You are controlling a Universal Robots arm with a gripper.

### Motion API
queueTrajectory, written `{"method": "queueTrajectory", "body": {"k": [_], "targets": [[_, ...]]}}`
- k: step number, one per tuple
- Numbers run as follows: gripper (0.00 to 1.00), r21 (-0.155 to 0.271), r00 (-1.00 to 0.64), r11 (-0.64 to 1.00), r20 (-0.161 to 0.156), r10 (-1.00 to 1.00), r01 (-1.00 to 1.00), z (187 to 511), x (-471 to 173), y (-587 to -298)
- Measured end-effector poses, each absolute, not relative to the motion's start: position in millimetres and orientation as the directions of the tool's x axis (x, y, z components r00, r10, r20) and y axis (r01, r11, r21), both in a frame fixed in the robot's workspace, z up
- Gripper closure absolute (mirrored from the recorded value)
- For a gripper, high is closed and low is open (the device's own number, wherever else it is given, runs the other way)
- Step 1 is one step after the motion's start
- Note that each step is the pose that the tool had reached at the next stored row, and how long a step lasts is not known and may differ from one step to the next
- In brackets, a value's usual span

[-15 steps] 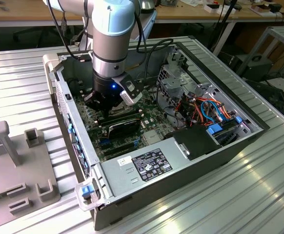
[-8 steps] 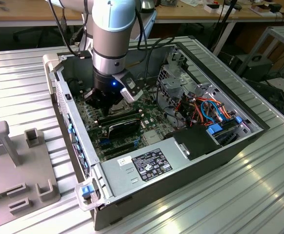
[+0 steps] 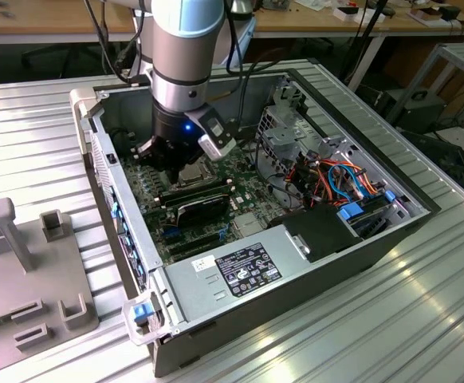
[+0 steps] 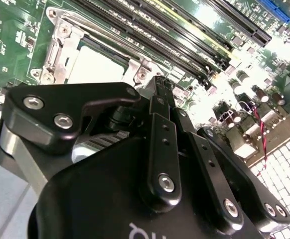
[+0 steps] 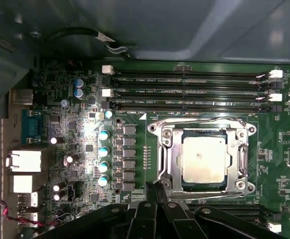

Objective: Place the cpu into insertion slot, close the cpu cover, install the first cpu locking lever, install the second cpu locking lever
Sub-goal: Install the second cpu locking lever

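with its fingers pinched together on nothing, the claw (image 5: pixel 154 191) hangs just beside the cover (image 5: pixel 203 128), the cpu (image 5: pixel 204 158) seated beneath.

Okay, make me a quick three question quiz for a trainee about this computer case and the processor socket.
1. True or false: the cpu lies in the insertion slot.
2. What frames the chip: A) the cpu cover, B) a cooling fan?
3. Which part sits at the socket's edge in the first wrist view?

Key: 1 true. 2 A. 3 The pincer.
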State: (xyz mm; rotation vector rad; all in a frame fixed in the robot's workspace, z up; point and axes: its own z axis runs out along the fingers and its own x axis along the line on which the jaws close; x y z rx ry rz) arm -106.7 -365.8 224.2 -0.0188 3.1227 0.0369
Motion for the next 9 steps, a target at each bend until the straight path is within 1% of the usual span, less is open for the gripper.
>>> {"method": "queueTrajectory", "body": {"k": [9], "targets": [[0.89, 0.023, -1.000, 1.000, -0.019, -0.012, -0.012, 224.2, -104.0, -365.6]]}}
